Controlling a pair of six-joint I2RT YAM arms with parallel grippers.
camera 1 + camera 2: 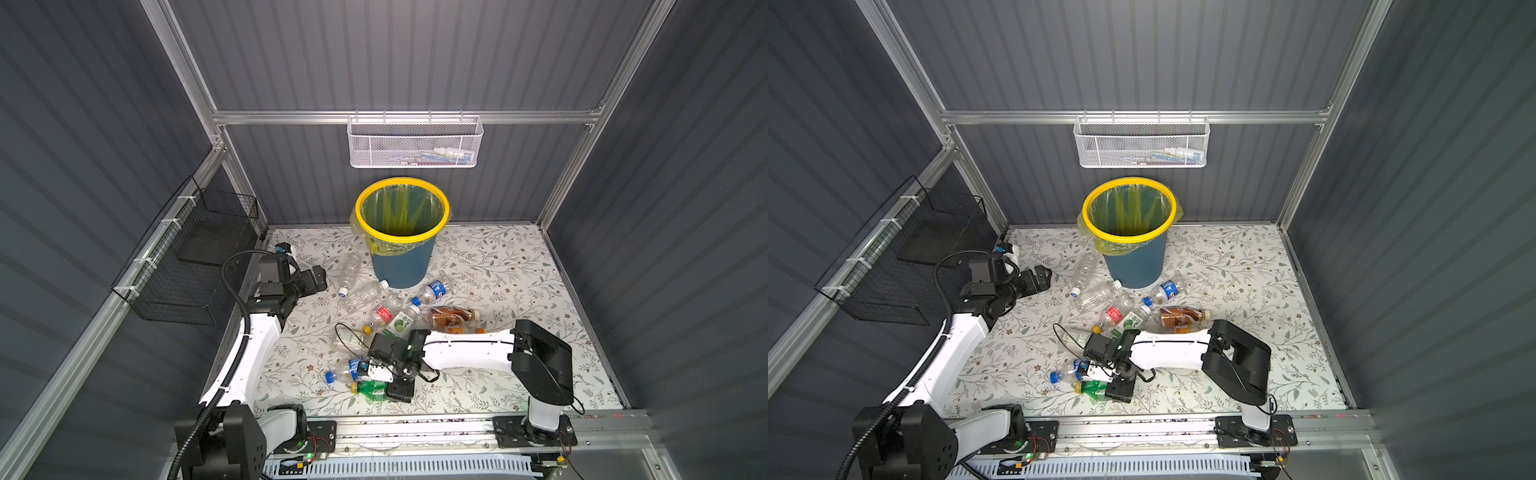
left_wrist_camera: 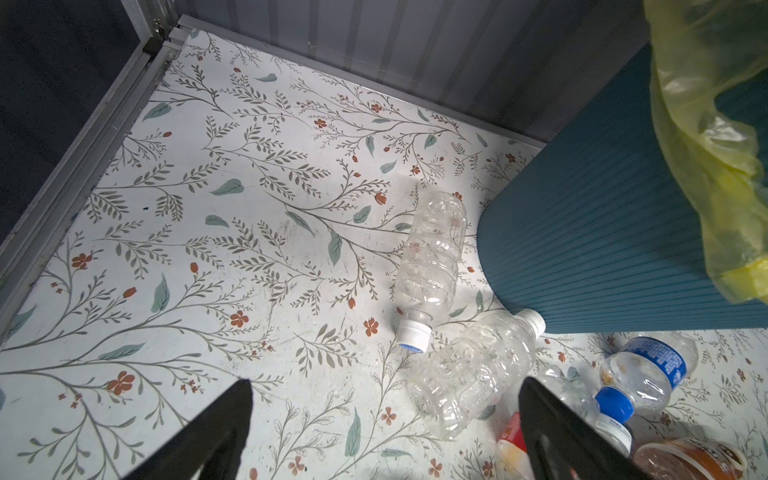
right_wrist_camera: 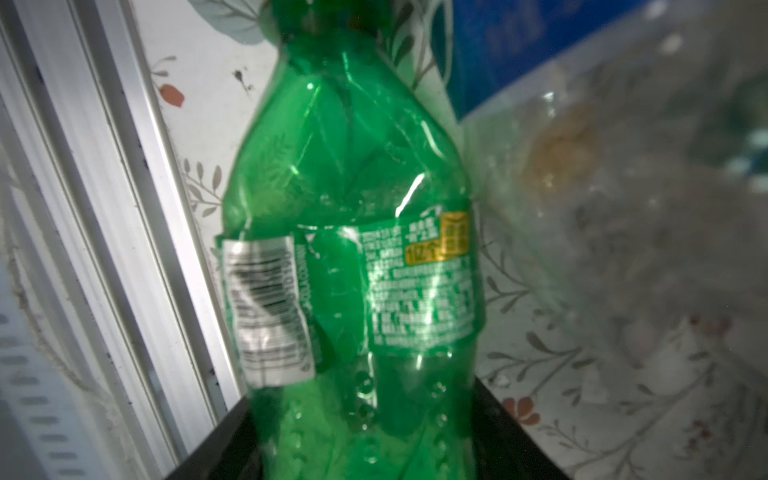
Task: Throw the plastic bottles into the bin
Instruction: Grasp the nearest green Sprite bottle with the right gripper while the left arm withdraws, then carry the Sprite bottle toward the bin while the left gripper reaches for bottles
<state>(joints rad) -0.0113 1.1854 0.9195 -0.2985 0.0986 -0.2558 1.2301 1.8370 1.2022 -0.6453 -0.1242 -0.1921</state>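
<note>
The green bottle [image 3: 353,249] is clamped low on its body by the right gripper [image 3: 365,440], whose black jaws are pressed against its two sides. In both top views it is seen lying sideways near the front edge of the floral tabletop [image 1: 519,270], with its yellow cap turned to the left. Whether it is lifted off the surface cannot be told. A clear blue-capped bottle [image 1: 343,372] is found just beside it.

The left gripper [image 2: 384,386] is held over the left part of the table, its jaws spread wide with nothing between them.

The bin [image 1: 401,257] is stood upright at the far middle of the table, well apart from the green bottle. At its foot two unlabelled clear bottles [image 2: 432,266] [image 2: 473,370] are laid, the white cap of one close against the bin's base. A blue-labelled bottle [image 1: 434,291], a red-labelled bottle [image 1: 380,316], a green-and-white-labelled bottle [image 1: 401,322] and brown bottles [image 1: 453,316] are scattered between the bin and the right arm.
</note>
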